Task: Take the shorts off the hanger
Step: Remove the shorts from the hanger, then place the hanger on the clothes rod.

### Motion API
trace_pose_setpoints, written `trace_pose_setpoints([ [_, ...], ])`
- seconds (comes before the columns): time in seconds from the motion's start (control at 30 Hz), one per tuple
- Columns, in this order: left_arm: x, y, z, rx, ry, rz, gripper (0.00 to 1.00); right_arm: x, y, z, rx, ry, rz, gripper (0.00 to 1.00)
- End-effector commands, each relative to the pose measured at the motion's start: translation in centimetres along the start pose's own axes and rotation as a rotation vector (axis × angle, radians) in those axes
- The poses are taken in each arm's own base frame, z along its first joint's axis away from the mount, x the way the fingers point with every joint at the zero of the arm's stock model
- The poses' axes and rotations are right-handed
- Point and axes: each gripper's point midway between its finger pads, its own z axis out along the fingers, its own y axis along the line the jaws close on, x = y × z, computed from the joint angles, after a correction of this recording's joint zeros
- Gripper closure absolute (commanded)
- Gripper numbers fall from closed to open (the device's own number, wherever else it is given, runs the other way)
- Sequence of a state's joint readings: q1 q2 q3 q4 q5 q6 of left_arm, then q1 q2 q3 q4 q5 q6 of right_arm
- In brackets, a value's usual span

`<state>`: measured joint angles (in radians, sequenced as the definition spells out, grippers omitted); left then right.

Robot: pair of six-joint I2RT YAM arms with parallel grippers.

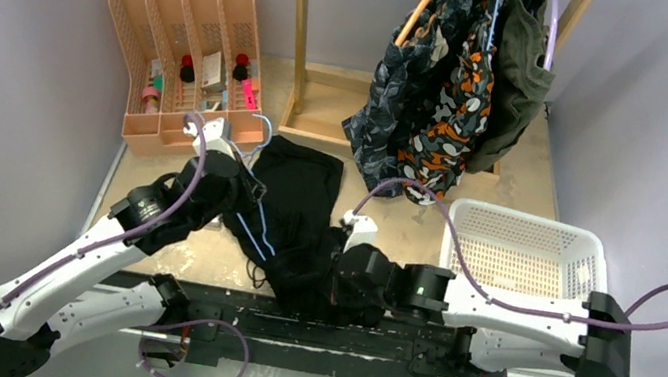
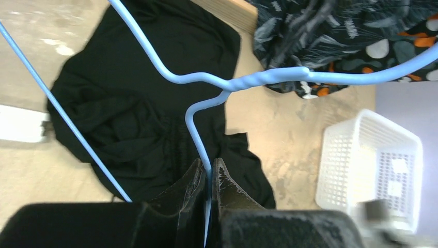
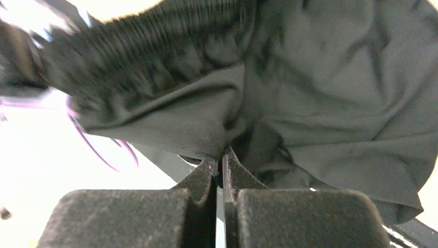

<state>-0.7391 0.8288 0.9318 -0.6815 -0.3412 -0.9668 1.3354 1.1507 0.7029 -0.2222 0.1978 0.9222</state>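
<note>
The black shorts lie crumpled on the table, threaded on a light blue wire hanger. My left gripper is shut on the hanger's shoulder, over the shorts' far left side. My right gripper is shut on a fold of the black shorts near their waistband, at the near edge of the cloth. Three more shorts hang from the wooden rack: dark blue-grey patterned, orange-white-black camouflage and olive green.
A white mesh basket stands on the table right of the shorts, just beyond my right arm. A peach desk organiser with small items sits at the back left. The wooden rack's frame stands at the back centre.
</note>
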Motion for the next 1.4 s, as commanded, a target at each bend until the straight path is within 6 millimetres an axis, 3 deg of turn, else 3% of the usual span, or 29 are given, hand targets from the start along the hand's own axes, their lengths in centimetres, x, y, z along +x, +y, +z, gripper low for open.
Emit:
trace_pose_setpoints([
  [0.0,-2.3,2.4,-2.4,-0.091,-0.088,0.045,1.00,-9.7,0.2,-5.4,0.162,-0.362,0.170,1.00],
  [0.13,-4.4,1.6,-5.0,-0.040,-0.146,0.010,1.00,-16.3,1.6,-11.3,0.161,-0.595,0.192,1.00],
  [0.23,-5.4,2.8,-6.7,-0.096,-0.166,0.023,1.00,-19.0,1.8,-14.6,0.186,-0.685,0.167,1.00],
  [0.37,-4.7,4.4,-7.5,-0.135,-0.146,0.043,1.00,-23.3,2.3,-19.7,0.243,-0.842,0.126,1.00],
  [0.57,-3.1,4.2,-7.1,-0.073,-0.111,-0.002,1.00,-27.1,6.1,-24.9,0.103,-0.931,0.077,1.00],
  [0.7,-2.4,3.8,-6.5,-0.050,-0.087,-0.005,1.00,-28.0,10.4,-27.8,-0.125,-0.959,-0.060,1.00],
  [0.73,-2.2,3.6,-6.4,-0.044,-0.078,0.000,1.00,-28.1,10.6,-27.6,-0.121,-0.951,-0.068,1.00],
  [0.8,-2.0,3.0,-6.0,-0.023,-0.066,0.002,1.00,-27.4,10.1,-25.2,-0.049,-0.895,-0.084,1.00],
  [0.9,-1.5,1.9,-5.3,0.018,-0.041,0.000,1.00,-25.0,7.9,-18.8,0.093,-0.757,-0.081,1.00],
  [0.97,-1.2,1.6,-5.0,0.030,-0.026,0.001,1.00,-22.8,5.1,-13.9,0.169,-0.627,-0.061,1.00],
  [1.03,-0.8,1.3,-4.7,0.042,-0.012,-0.001,1.00,-21.5,2.0,-10.2,0.205,-0.527,-0.026,1.00],
  [1.1,-0.5,0.8,-4.5,0.068,0.003,-0.005,1.00,-20.3,-0.9,-7.9,0.229,-0.469,-0.002,1.00],
  [1.27,0.7,-0.8,-4.1,0.150,0.055,-0.022,1.00,-16.0,-5.7,-5.7,0.327,-0.406,0.091,1.00],
  [1.33,0.6,-1.4,-4.2,0.179,0.053,-0.034,1.00,-13.8,-7.1,-4.5,0.347,-0.347,0.089,0.84],
  [1.37,0.4,-1.8,-4.2,0.195,0.048,-0.040,1.00,-12.9,-7.1,-4.1,0.339,-0.306,0.084,0.82],
])
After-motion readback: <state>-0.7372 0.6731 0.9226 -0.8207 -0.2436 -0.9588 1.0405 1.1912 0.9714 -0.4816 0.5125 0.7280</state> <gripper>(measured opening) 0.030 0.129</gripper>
